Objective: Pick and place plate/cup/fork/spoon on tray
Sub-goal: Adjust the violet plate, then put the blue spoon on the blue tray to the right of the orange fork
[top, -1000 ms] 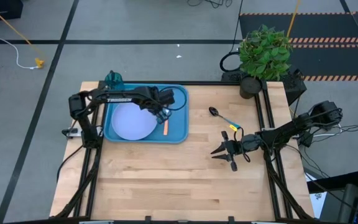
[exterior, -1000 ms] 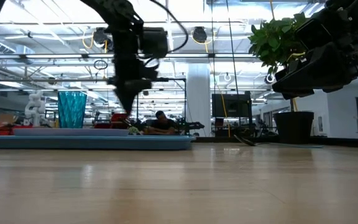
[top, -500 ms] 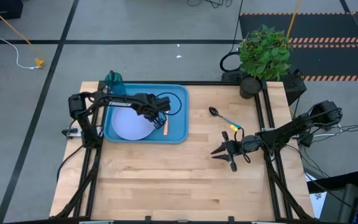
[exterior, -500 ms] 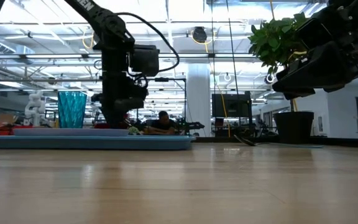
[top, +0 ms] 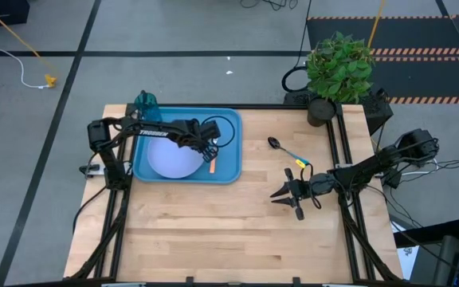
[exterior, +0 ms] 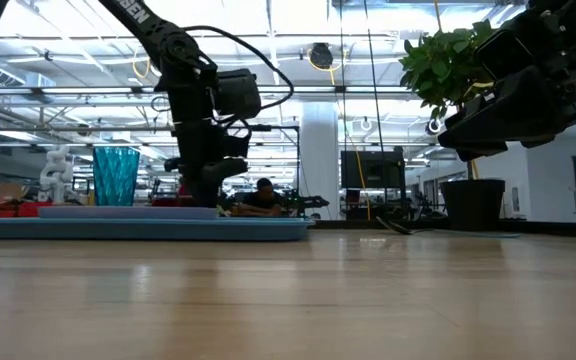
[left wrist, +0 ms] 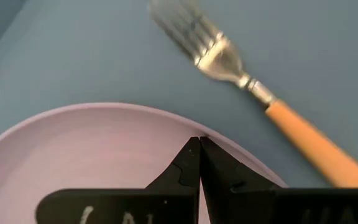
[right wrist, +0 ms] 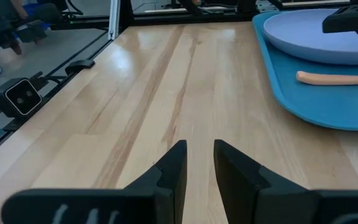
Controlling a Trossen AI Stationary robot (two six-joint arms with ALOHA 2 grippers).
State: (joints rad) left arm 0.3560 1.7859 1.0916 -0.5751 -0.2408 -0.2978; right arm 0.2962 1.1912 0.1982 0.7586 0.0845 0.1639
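Left gripper (left wrist: 199,146) fingers pressed together, empty, over the plate (left wrist: 104,155) rim, fork (left wrist: 253,93) just beyond on tray (top: 228,147): released; spoon (top: 284,149) near right gripper (top: 287,194), fingers slightly parted.

I see a bright blue tray (top: 228,151) holding a pale lavender plate (top: 168,159) and a fork (left wrist: 260,93) with silver tines and orange handle. The cup (top: 145,102) is translucent teal. The spoon (top: 285,150) has a light-blue handle. The bench (top: 229,231) is pale striped wood.
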